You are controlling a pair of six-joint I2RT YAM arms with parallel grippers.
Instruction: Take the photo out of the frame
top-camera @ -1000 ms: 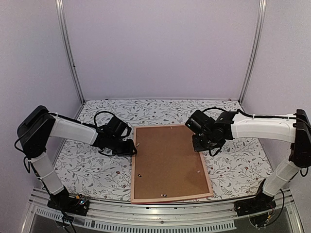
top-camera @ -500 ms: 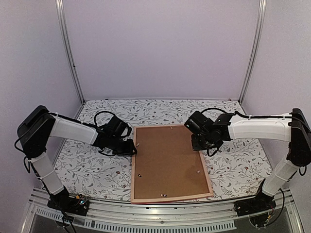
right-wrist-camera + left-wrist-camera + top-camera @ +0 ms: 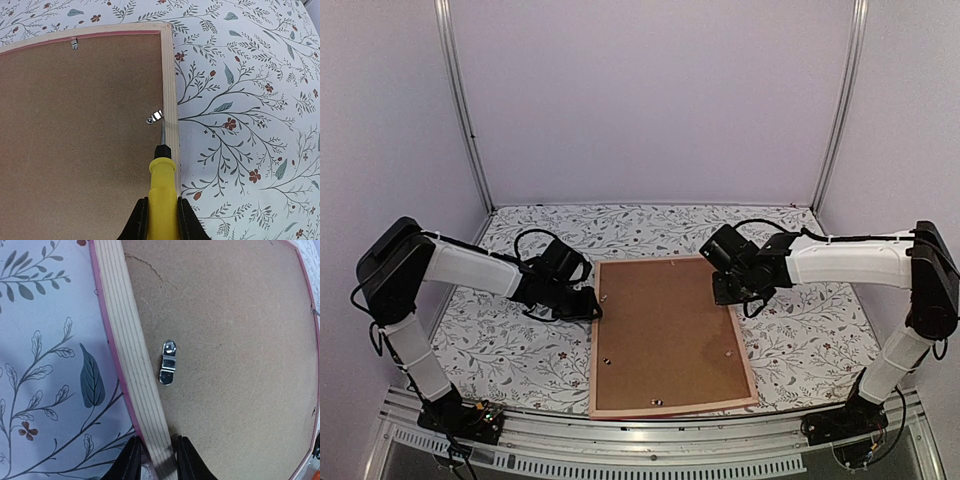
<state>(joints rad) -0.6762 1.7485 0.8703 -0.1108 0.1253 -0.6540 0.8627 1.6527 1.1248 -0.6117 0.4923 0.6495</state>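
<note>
My left fingers (image 3: 131, 462) pinch the wooden left edge of the frame (image 3: 130, 355), which lies back up on the flowery desk (image 3: 45, 340). My right fingers (image 3: 141, 220) squeeze a yellow screwdriver (image 3: 162, 190). Just past them, its tip touches a small metal clip (image 3: 155, 116) on the brown board (image 3: 75, 140).

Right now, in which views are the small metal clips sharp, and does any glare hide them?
Left wrist: left-side clip sharp, only a mild glint. Right wrist: right-side clip at the screwdriver tip shines bright but is readable. Top external: light even, no glare, yet the clips on the backing board are mere specks.
</note>
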